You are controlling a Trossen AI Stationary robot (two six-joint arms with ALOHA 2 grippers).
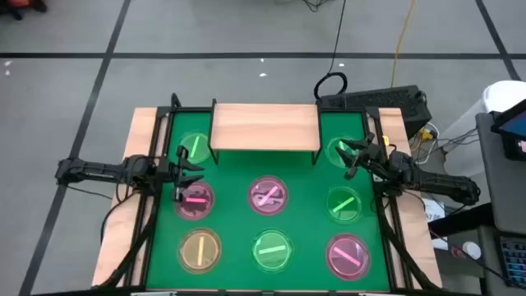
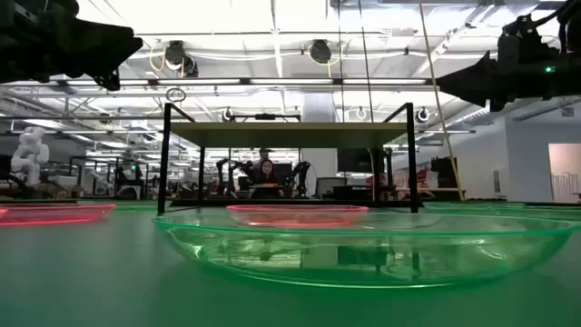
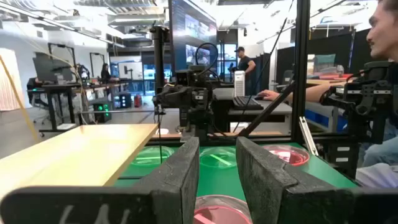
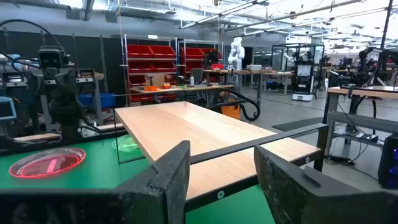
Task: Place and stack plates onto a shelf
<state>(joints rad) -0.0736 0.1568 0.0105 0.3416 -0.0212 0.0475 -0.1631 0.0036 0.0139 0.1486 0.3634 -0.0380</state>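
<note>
The shelf (image 1: pixel 265 127), a light wooden board on thin black legs, stands at the far middle of the green mat and carries nothing. Several plates lie flat on the mat: green ones (image 1: pixel 195 148) (image 1: pixel 345 204) (image 1: pixel 272 249), pink ones (image 1: pixel 194 199) (image 1: pixel 268 196) (image 1: pixel 348 253) and a yellow one (image 1: pixel 200 249). Another green plate (image 1: pixel 335 152) lies partly under my right gripper. My left gripper (image 1: pixel 189 173) (image 3: pixel 217 146) hovers open above the mat's left side, over the left pink plate's (image 3: pixel 217 210) far edge. My right gripper (image 1: pixel 347 156) (image 4: pixel 221 155) hovers open by the shelf's right end.
The shelf's black legs (image 1: pixel 212 152) (image 1: pixel 317 154) stand close to both grippers. In the low view a green plate (image 2: pixel 363 245) fills the foreground before the shelf (image 2: pixel 290 134). A person sits beyond the table's right edge (image 3: pixel 385 37). Cables lie behind the table, and a keyboard to the right of it.
</note>
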